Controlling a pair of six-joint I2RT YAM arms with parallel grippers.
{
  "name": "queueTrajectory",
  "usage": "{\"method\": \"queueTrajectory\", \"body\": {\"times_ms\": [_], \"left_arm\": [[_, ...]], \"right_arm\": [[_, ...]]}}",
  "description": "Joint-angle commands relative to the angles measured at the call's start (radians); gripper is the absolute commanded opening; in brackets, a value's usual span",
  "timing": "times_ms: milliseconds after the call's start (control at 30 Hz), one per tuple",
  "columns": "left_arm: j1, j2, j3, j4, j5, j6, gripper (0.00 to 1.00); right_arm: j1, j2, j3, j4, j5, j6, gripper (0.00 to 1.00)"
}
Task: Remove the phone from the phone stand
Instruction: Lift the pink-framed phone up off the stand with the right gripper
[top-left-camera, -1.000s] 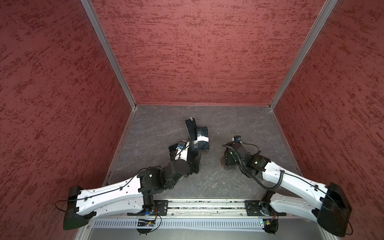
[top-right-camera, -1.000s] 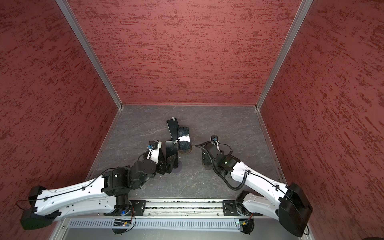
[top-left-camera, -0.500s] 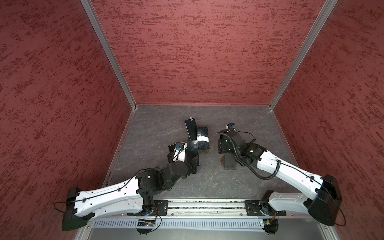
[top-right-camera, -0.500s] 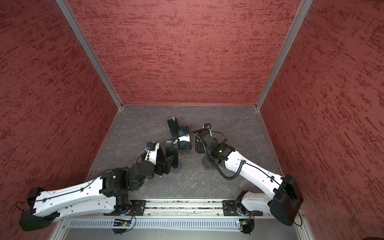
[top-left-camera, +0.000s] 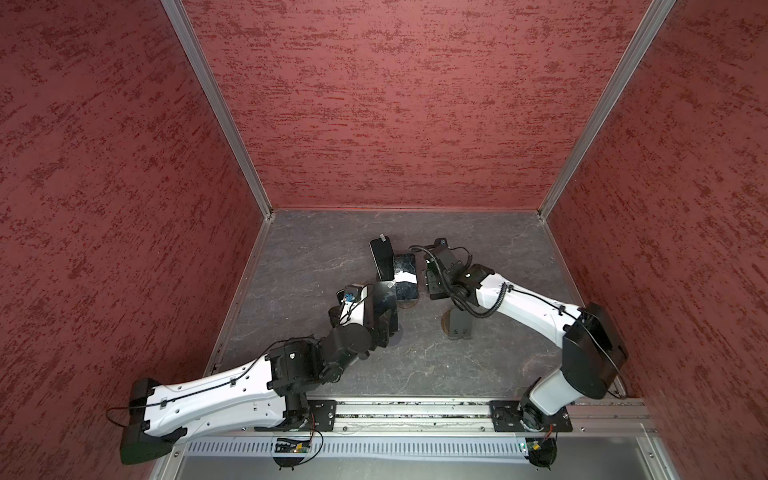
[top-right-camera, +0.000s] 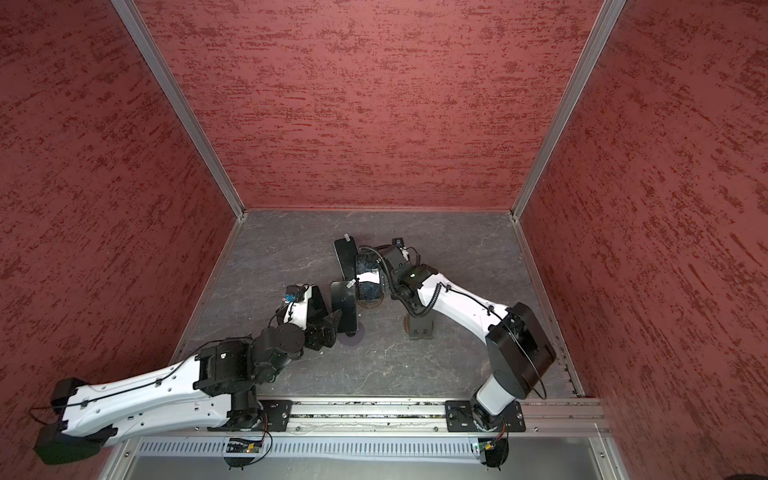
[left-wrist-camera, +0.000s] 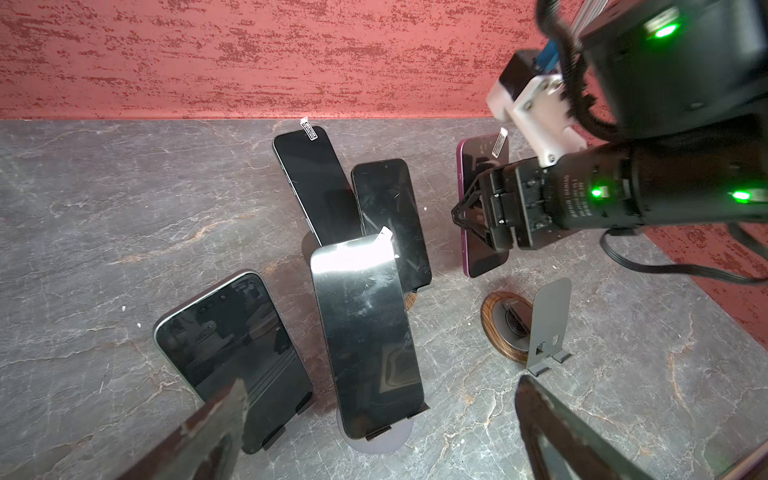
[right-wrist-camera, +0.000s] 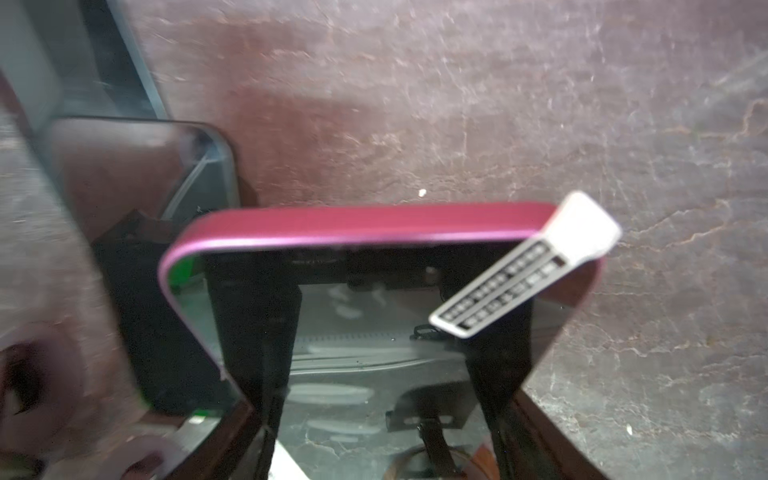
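Observation:
My right gripper (top-left-camera: 433, 286) is shut across the width of a magenta-edged phone (left-wrist-camera: 482, 174) with a white tab, and holds it in the air. The same phone (right-wrist-camera: 374, 226) fills the right wrist view between the fingers (right-wrist-camera: 540, 440). The phone stand (top-left-camera: 459, 326), a grey plate on a round wooden base, stands bare below and nearer than the phone, as the left wrist view shows at the stand (left-wrist-camera: 548, 320). My left gripper (left-wrist-camera: 380, 440) hangs open in front of a black phone (left-wrist-camera: 365, 332) on a grey round base, touching nothing.
Three more black phones lean on stands: one with a tab at the far side (left-wrist-camera: 311, 183), one beside it (left-wrist-camera: 390, 220) and one at the left (left-wrist-camera: 232, 353). The held phone hangs close to the middle one (top-left-camera: 405, 278). Red walls (top-left-camera: 395, 104) enclose the grey floor.
The right gripper has lifted the magenta phone off the grey stand and carried it up, farther away and toward the other phones. The left arm has barely moved.

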Motion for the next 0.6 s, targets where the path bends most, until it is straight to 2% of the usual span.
{"method": "queueTrajectory", "body": {"times_ms": [0,233,567], "left_arm": [[0.008,-0.008,-0.012,-0.017,-0.029,-0.004,1.00],[0.026,-0.008,-0.013,-0.017,-0.027,0.003,1.00],[0.035,-0.006,-0.020,-0.014,-0.023,0.000,1.00]], "right_arm": [[-0.049,0.031,0.053,0.019,-0.051,-0.026,0.51],[-0.139,0.145,0.097,0.033,-0.170,-0.050,0.51],[-0.163,0.262,0.151,0.012,-0.207,-0.050,0.52]]}}
